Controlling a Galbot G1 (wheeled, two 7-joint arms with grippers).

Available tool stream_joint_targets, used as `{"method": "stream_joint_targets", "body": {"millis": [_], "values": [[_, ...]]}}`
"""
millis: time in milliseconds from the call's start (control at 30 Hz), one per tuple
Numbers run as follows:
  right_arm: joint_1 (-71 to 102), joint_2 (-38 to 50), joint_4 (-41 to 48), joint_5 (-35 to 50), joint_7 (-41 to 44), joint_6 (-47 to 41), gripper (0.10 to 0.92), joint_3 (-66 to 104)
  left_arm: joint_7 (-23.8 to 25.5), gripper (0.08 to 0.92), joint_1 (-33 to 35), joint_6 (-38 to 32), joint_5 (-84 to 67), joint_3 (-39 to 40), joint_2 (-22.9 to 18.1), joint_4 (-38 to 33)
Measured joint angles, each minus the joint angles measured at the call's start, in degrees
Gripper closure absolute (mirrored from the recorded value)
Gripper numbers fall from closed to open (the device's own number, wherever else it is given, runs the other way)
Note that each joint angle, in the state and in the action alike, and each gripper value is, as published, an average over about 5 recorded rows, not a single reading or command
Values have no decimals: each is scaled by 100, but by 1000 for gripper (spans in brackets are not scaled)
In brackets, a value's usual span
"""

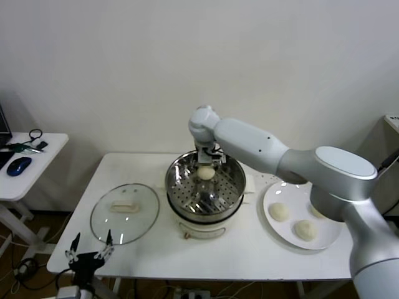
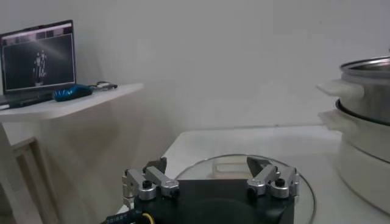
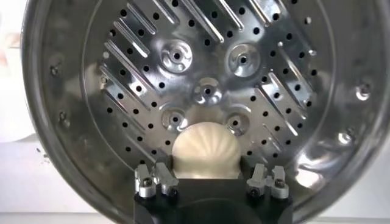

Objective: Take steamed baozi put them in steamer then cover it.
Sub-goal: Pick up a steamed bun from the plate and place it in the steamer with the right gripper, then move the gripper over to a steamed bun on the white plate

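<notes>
Step in hand, by judgement: placing the first steamed baozi (image 3: 204, 149) in the steamer (image 1: 181, 193)
Right gripper (image 1: 206, 163) down inside the pot, toward its far side, over the perforated tray (image 3: 183, 73)
Bun between the right fingers (image 3: 155, 179), apparently resting on the tray; jaws parted, a little wider than the bun; firm hold versus release left undecided
Three more buns (image 1: 278, 212) on the white plate (image 1: 269, 194), just right of the steamer on the table (image 1: 249, 255)
Glass lid (image 1: 124, 213) flat on the table, left of the steamer, off the pot
Left gripper (image 1: 89, 248) parked low at the table's near-left edge, close to the lid, jaws spread wide, holding nothing

Next move, as a judgement: open fully clear of the bun, lift straight up past the rim without dragging the dough, swing right to the plate for the next bun. Three placements and the cover left to do. Soft dough likely to dent under a hard squeeze

Writing and brands: none readable on steamer, plate or lid. Laptop screen (image 2: 38, 58) on the side table (image 1: 37, 168) shows a small pale figure, no legible text
</notes>
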State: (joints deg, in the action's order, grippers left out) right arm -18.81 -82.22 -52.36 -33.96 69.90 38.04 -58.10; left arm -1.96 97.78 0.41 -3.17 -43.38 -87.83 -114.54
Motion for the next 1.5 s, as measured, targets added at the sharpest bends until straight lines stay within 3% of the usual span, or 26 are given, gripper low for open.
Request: {"method": "stream_joint_targets", "body": {"millis": [200,733,1000,1500], "values": [[73,-40,62,-87,-30,20,209,43,-1,177,-20,5,-15,-1,6,31],[-338,435,-656,273,165,-117,203,-31,-6,177,-10,30,-28,23,22,17],[-978,1211,-1223,1294,-77,-736,203,-414,-8,177,32,40,-9,60,33,-42],[-1503,3367,-2100,3949,-715,-3346,203,-1329,-17,177,183,19,63,93,3,-153]]}}
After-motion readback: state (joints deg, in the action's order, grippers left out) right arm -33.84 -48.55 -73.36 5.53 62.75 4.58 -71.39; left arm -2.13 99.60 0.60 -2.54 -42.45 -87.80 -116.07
